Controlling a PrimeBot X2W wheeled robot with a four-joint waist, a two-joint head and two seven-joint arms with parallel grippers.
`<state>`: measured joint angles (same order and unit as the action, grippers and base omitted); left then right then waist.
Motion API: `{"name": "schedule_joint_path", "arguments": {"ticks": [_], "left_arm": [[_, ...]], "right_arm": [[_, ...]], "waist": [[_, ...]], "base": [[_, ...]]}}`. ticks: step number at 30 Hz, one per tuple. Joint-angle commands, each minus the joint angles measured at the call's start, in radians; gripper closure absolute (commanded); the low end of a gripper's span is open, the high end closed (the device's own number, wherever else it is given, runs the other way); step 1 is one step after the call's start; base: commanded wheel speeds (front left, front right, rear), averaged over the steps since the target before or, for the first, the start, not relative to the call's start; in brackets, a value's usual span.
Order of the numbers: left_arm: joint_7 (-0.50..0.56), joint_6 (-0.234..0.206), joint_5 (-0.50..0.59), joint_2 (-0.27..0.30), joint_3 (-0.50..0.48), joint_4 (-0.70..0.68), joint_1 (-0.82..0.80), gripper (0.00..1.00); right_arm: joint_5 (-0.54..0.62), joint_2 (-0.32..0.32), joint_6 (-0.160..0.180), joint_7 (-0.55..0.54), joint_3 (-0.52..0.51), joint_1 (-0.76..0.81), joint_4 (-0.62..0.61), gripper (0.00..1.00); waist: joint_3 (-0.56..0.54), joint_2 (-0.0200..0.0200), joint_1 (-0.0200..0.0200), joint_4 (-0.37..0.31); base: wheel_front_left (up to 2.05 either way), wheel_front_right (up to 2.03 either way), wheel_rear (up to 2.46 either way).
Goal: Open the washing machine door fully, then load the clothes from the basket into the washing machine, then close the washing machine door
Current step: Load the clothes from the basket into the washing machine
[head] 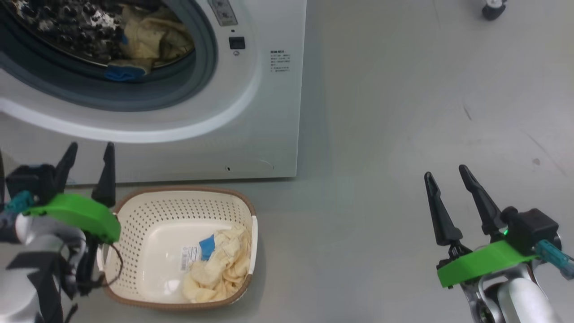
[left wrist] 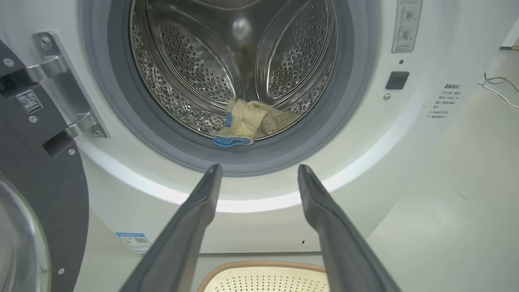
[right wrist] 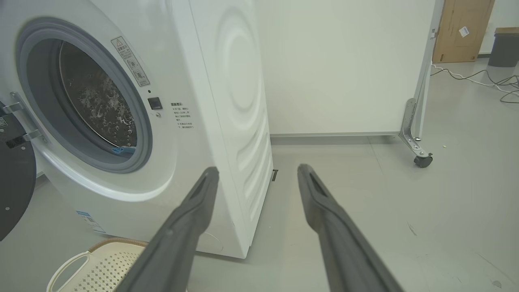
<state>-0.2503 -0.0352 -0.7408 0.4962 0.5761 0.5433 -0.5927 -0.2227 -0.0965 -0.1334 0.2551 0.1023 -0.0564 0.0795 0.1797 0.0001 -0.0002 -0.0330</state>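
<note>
Surroundings. Grey floor [head: 403, 112], smooth, with a short dark scuff [head: 467, 112] and a small dark spot [head: 536, 161] toward its right side. White partition panel [right wrist: 344, 61] standing upright along the floor's far edge, carried at its right corner by a metal bracket [right wrist: 408, 121] on a black caster [right wrist: 423, 161]. Beyond that corner: loose cables [right wrist: 482, 79] lying on the floor, a brown cardboard box bearing a small label, and a dark bin [right wrist: 505, 48] just beside it
</note>
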Motion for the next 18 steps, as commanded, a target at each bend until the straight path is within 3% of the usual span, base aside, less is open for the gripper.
{"name": "schedule_joint_path", "arguments": {"ticks": [1,5,10,18], "left_arm": [[-0.011,-0.028,0.014,0.049,-0.071,-0.078,0.026,0.0],[-0.011,-0.079,0.049,0.029,-0.133,-0.22,0.174,0.0],[-0.011,-0.112,0.113,-0.005,-0.185,-0.342,0.305,0.0],[-0.011,-0.116,0.198,-0.067,-0.254,-0.438,0.425,0.0]], "right_arm": [[-0.003,-0.015,0.003,0.007,0.013,0.0,-0.033,0.0],[-0.005,-0.015,0.003,0.007,0.011,0.022,-0.035,0.0],[-0.006,-0.014,0.003,0.007,0.011,0.039,-0.04,0.0],[-0.011,-0.008,0.003,0.007,0.02,0.05,-0.038,0.0]], "waist": [[-0.045,-0.0001,0.0002,0.008],[-0.076,-0.0001,0.0002,0.009],[-0.097,-0.0001,0.0002,0.009],[-0.11,-0.0001,0.0002,-0.002]], "base": [[0.0,0.0,0.0],[0.0,0.0,0.0],[0.0,0.0,0.0],[0.0,0.0,0.0]]}}
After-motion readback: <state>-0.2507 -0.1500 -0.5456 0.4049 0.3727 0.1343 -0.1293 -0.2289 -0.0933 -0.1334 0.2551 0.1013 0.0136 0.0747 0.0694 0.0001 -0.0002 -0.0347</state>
